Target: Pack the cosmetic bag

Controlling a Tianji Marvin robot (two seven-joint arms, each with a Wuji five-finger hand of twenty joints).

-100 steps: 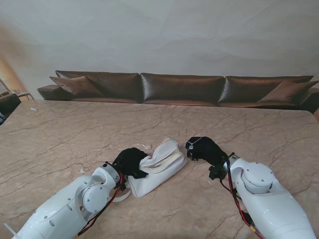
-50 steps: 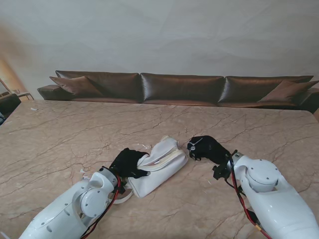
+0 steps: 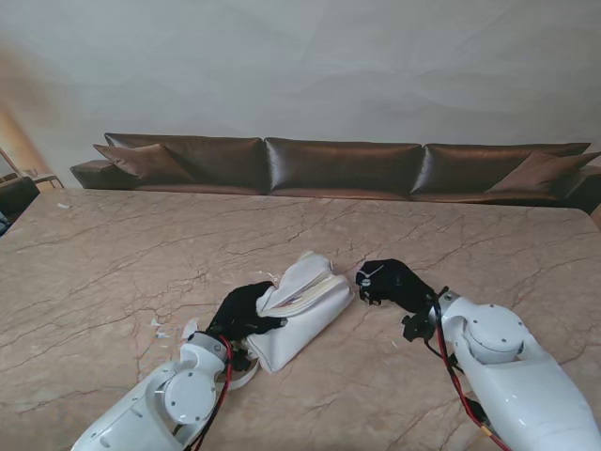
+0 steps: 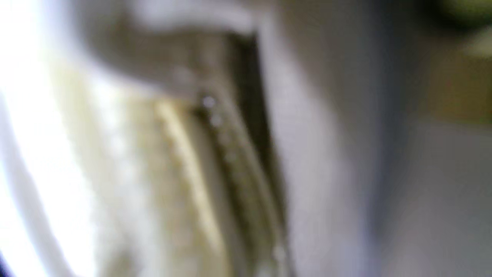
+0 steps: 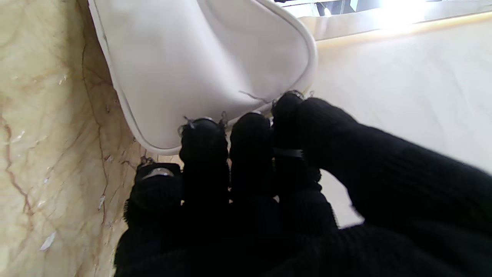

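**Bag held open for packing**

The white cosmetics bag (image 3: 300, 310) lies near the tabletop's (image 3: 113, 254) near edge. Our left hand (image 3: 242, 312) pinches its rim, seemingly to keep the mouth open. Right hand (image 3: 392, 282), fingers (image 5: 203, 150) pressed together, holds nothing beside it.

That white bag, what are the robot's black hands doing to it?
The robot is getting a white cosmetics bag ready for packing on a marble table. Its left hand grips the bag's near end, by the opening. Its right hand sits just beside the bag's other end with its fingers curled together, their tips right at the bag's edge; whether they touch it is hard to tell. Nothing being put inside can be seen yet.
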